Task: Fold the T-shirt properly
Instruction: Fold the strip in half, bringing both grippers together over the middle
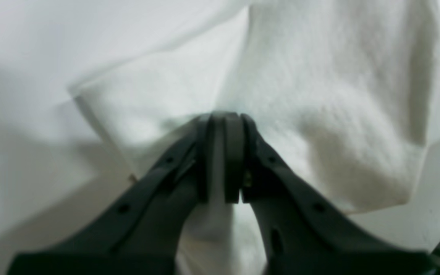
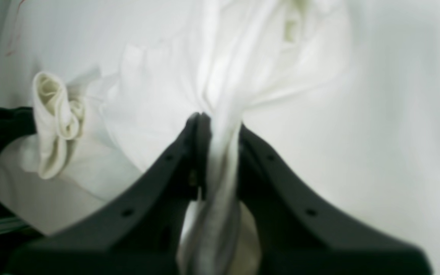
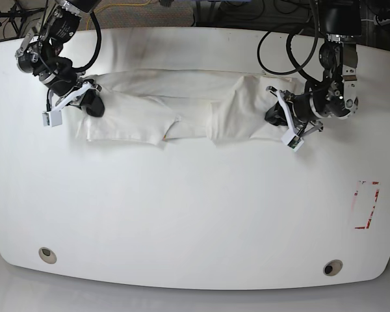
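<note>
The white T-shirt (image 3: 182, 107) lies stretched sideways across the far half of the table, folded over lengthwise into a long band. My left gripper (image 3: 273, 115) holds its right end, and in the left wrist view the black fingers (image 1: 235, 152) are shut on a pinch of the T-shirt (image 1: 319, 114). My right gripper (image 3: 94, 104) holds the left end. In the right wrist view its jaws clamp a bunched strip of the T-shirt (image 2: 220, 160), and a rolled hem or sleeve (image 2: 57, 118) hangs to the left.
The white table (image 3: 195, 214) spreads toward the front edge with two small round holes (image 3: 47, 254) near the front corners. A red rectangular mark (image 3: 366, 205) sits at the right. Cables (image 3: 279, 39) hang along the far edge.
</note>
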Robot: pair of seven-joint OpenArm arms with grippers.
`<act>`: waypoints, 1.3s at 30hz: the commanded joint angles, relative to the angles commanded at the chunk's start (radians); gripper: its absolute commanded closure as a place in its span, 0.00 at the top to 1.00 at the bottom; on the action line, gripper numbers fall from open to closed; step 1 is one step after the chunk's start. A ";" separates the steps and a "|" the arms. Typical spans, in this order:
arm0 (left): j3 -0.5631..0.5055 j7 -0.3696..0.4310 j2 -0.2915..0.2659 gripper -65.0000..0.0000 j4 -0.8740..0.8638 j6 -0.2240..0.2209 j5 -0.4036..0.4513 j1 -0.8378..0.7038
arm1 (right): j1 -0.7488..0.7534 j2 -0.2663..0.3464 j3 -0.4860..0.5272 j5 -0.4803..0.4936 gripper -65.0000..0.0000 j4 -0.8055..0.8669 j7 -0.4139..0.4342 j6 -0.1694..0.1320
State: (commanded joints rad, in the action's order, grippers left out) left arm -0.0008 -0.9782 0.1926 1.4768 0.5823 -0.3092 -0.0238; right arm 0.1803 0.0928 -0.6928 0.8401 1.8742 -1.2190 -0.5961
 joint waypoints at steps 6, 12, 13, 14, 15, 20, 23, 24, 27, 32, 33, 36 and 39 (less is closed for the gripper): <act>-0.002 0.000 -0.083 0.07 -0.081 -0.006 0.083 0.054 | 0.009 -0.005 0.104 -0.083 0.00 0.138 0.000 0.006; -0.005 0.002 -0.170 0.07 -0.153 -0.006 0.121 0.101 | -0.006 -0.005 0.221 -0.115 0.00 0.153 0.017 0.009; -0.005 0.002 -0.180 0.07 -0.160 -0.006 0.126 0.104 | -0.009 -0.005 0.233 -0.115 0.00 0.153 0.021 0.009; -0.005 0.003 -0.199 0.07 -0.173 -0.006 0.138 0.110 | -0.011 -0.006 0.256 -0.115 0.00 0.155 0.029 0.009; -0.005 0.003 -0.212 0.07 -0.180 -0.006 0.147 0.115 | -0.012 -0.006 0.270 -0.115 0.00 0.155 0.032 0.011; -0.005 0.006 -0.282 0.07 -0.224 -0.006 0.215 0.138 | -0.020 -0.008 0.384 -0.114 0.00 0.153 0.084 0.060; -0.005 0.006 -0.308 0.07 -0.247 -0.006 0.238 0.144 | -0.032 -0.008 0.453 -0.114 0.00 0.150 0.129 0.092; -0.005 0.006 -0.316 0.07 -0.250 -0.006 0.242 0.144 | -0.032 -0.008 0.473 -0.114 0.00 0.149 0.141 0.103; -0.005 0.008 -0.325 0.07 -0.253 -0.006 0.244 0.146 | -0.034 -0.008 0.531 -0.114 0.00 0.135 0.175 0.138; -0.005 0.008 -0.336 0.07 -0.253 -0.006 0.242 0.149 | -0.058 -0.009 0.605 -0.115 0.00 0.112 0.229 0.176; -0.005 0.008 -0.336 0.07 -0.252 -0.006 0.241 0.149 | -0.061 -0.008 0.621 -0.115 0.00 0.100 0.244 0.186; -0.005 0.008 -0.333 0.07 -0.245 -0.006 0.239 0.149 | -0.061 -0.008 0.647 -0.115 0.00 0.083 0.269 0.198; -0.005 0.008 -0.333 0.07 -0.245 -0.006 0.239 0.149 | -0.061 -0.008 0.672 -0.115 0.00 0.066 0.287 0.198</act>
State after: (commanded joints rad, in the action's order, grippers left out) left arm -0.0054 -0.9705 -0.1404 1.2313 0.5762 -0.0698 0.1250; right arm 0.1189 0.0852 -0.0207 0.7250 1.9402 -0.9321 -0.3982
